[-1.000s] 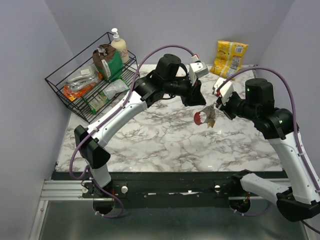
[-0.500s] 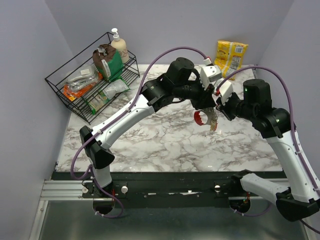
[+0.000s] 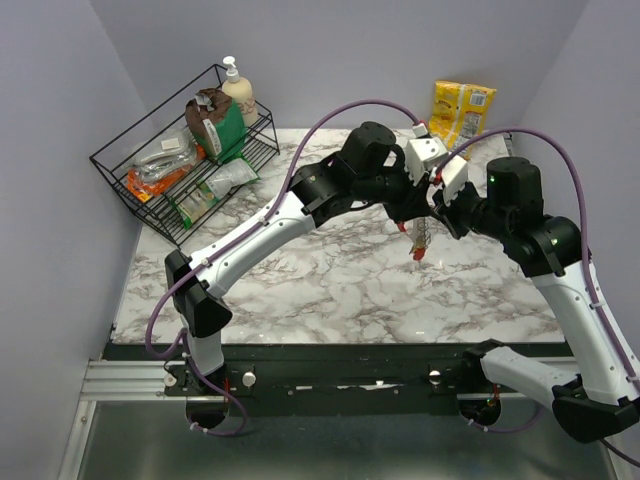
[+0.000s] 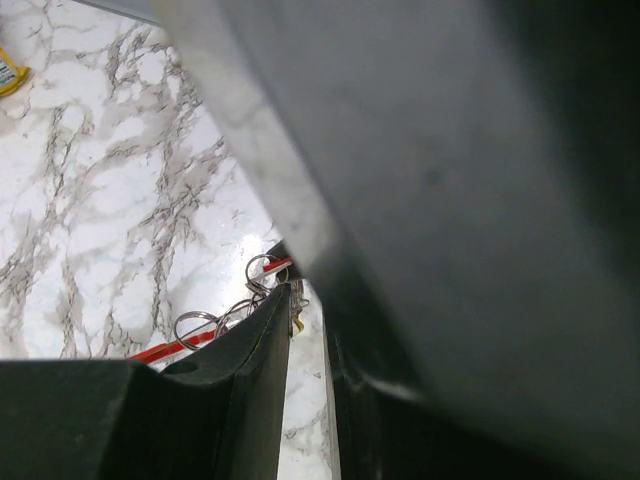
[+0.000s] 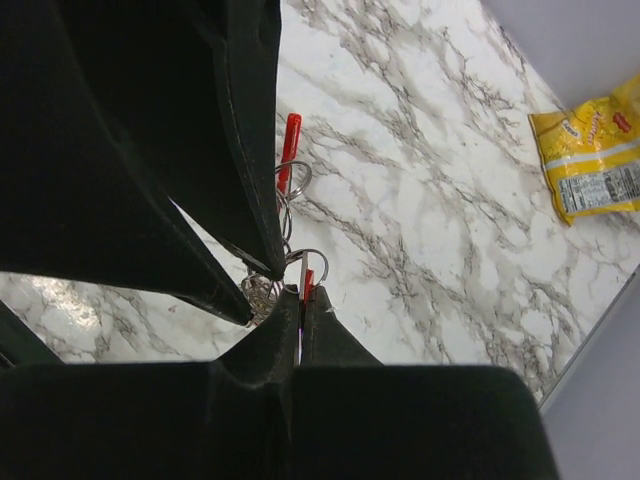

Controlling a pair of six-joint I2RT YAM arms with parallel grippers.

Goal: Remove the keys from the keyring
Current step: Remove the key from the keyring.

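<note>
Both grippers meet above the middle right of the marble table (image 3: 300, 270). My right gripper (image 3: 433, 214) is shut on the keyring (image 5: 306, 270), pinching a thin metal ring and a red bit at its fingertips (image 5: 302, 290). A red strap (image 5: 290, 140) and more rings hang beyond it. My left gripper (image 3: 414, 216) has its jaws nearly together on the bunch of silvery keys (image 5: 262, 292) (image 3: 420, 243), which hangs below both grippers. In the left wrist view (image 4: 303, 300) only a narrow gap shows between the fingers, with the rings and the red strap (image 4: 190, 343) to their left.
A black wire rack (image 3: 130, 165) with bottles and packets stands at the far left. A yellow snack bag (image 3: 460, 112) lies at the far right and also shows in the right wrist view (image 5: 595, 150). The table's front edge runs along a metal rail.
My left gripper moved right and closed in on the hanging keys beside my right gripper. The red loop, plainly visible before, is now mostly hidden behind the fingers.
</note>
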